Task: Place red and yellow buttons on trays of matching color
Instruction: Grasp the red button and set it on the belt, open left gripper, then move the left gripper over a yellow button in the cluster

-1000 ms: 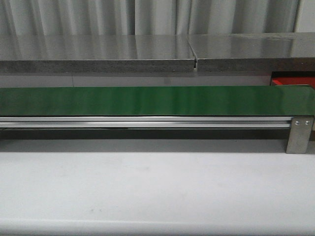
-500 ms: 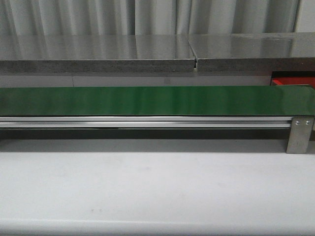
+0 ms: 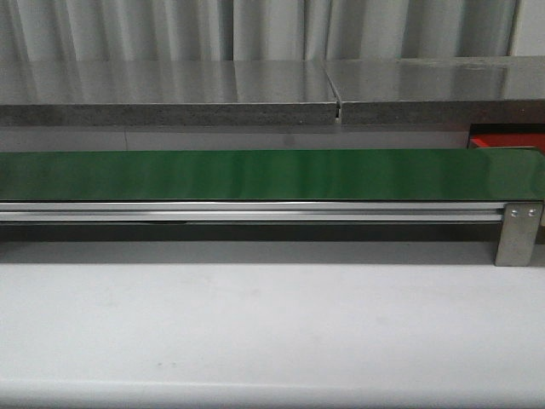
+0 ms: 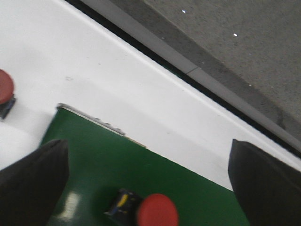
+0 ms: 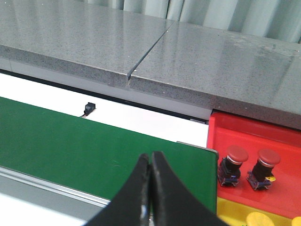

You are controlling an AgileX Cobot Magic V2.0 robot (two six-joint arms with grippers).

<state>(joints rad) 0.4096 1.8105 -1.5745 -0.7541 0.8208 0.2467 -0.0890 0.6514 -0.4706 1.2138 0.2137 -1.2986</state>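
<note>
Right wrist view: two red buttons (image 5: pixel 249 167) stand in red tray (image 5: pixel 282 141) — beside green belt (image 5: pixel 94 146).

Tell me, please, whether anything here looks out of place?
Yes: one red button sits on the white table beside the green belt, not on it or in the red tray. Another red button lies tipped on the belt.

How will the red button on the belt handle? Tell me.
The red button looks like hard plastic: probably stiff, light. Its round cap is wider than its body, so a push on the green belt may roll it.
</note>
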